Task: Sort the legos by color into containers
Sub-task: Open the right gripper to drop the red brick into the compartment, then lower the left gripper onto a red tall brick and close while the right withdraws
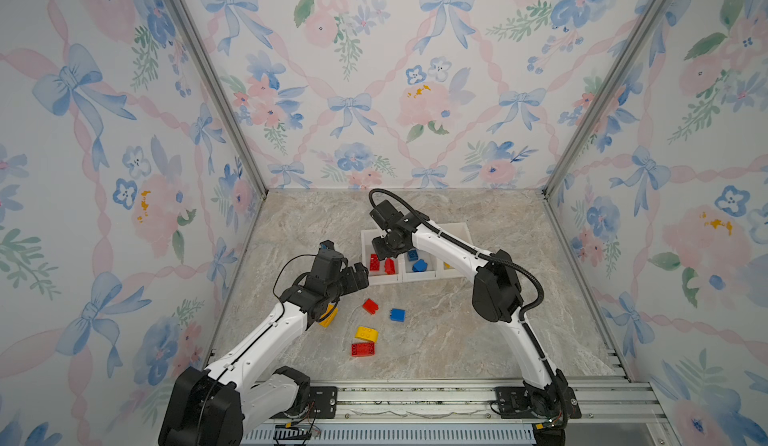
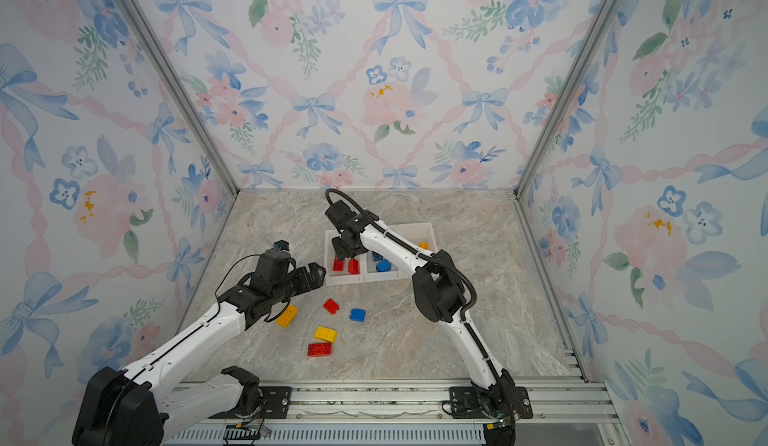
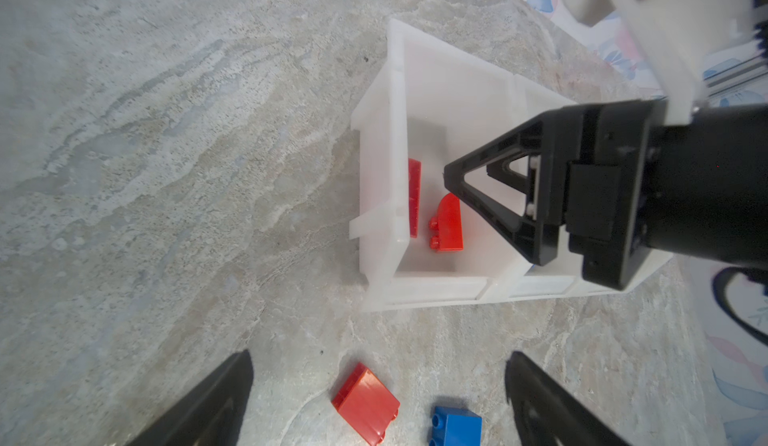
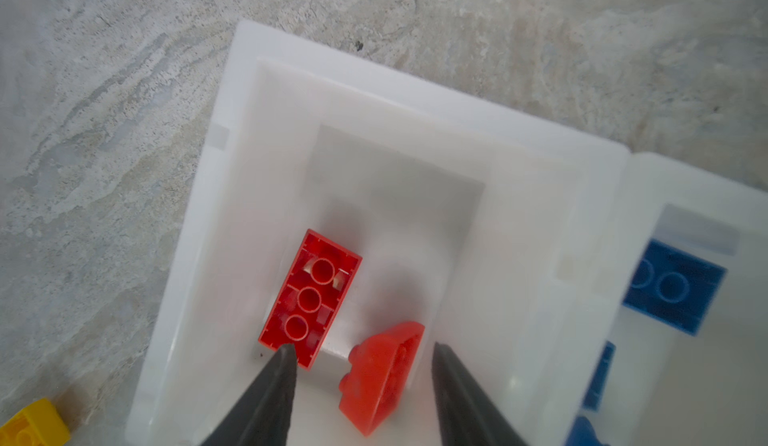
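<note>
Your right fingers (image 4: pixel 266 398) stand partly apart over the end bin of the containers (image 4: pixel 232 141) and grip nothing. The curved red brick (image 4: pixel 382 377) lies free in the bin between and below them, beside an overturned red brick (image 4: pixel 309 298) that sits just off one fingertip. Your left fingers (image 3: pixel 216 402) are spread wide and empty, well above the tabletop (image 3: pixel 166 174). A sloped red brick (image 3: pixel 365 406) and a small blue brick (image 3: pixel 455 427) lie in the gap between them, close together but apart. Behind those fingers, toward the arm's base, wait a curved yellow brick (image 1: pixel 365 333) and a long red brick (image 1: pixel 363 349). Expect all of these to be light, rigid and glossy. You probably cannot crush one, but a squeeze on a slanted or rounded face is likely to squirt it out sideways. Take each by its two flat, parallel side walls, with the fingers set low, below the studs. Close squarely, because a glancing touch could send so light a piece skating across the smooth tabletop. For the sloped red brick, turn the fingers so they meet its straight sides and not the ramp.
</note>
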`<action>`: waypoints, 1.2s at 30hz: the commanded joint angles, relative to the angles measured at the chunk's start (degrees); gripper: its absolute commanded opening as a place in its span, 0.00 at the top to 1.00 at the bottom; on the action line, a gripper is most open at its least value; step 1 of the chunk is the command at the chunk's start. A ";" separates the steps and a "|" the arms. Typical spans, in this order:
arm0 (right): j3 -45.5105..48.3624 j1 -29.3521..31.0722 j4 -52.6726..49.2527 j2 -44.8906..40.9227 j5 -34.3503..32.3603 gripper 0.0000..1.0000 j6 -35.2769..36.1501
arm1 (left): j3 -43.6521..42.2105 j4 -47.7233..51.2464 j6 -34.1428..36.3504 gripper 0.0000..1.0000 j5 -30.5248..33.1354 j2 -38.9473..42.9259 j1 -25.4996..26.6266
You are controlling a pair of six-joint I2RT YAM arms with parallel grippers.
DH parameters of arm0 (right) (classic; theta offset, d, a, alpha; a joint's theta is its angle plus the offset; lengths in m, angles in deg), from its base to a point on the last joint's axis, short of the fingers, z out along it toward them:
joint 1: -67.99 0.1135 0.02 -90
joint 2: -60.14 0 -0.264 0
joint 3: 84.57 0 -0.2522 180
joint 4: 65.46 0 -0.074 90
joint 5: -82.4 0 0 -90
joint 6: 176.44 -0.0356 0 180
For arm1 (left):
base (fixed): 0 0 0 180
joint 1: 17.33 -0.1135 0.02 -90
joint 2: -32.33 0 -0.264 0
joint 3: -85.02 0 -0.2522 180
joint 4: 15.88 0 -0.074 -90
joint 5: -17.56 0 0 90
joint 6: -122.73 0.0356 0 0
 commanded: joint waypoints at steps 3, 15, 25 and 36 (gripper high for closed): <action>4.71 0.84 0.40 -8.95 -0.95 0.41 -1.84 | -0.07 -0.14 -0.33 0.05 -1.33 -0.68 -0.49; 22.63 -0.32 0.76 -23.81 0.31 0.29 -4.42 | 0.55 2.98 -5.71 0.11 0.61 -2.86 2.91; 37.12 -5.53 0.80 -35.42 4.27 0.27 -3.26 | 0.10 6.79 -17.22 0.18 4.12 -4.42 8.51; 48.19 -10.97 -0.15 -46.40 6.50 0.26 -2.08 | 0.87 9.81 -23.42 0.23 6.29 -7.59 13.27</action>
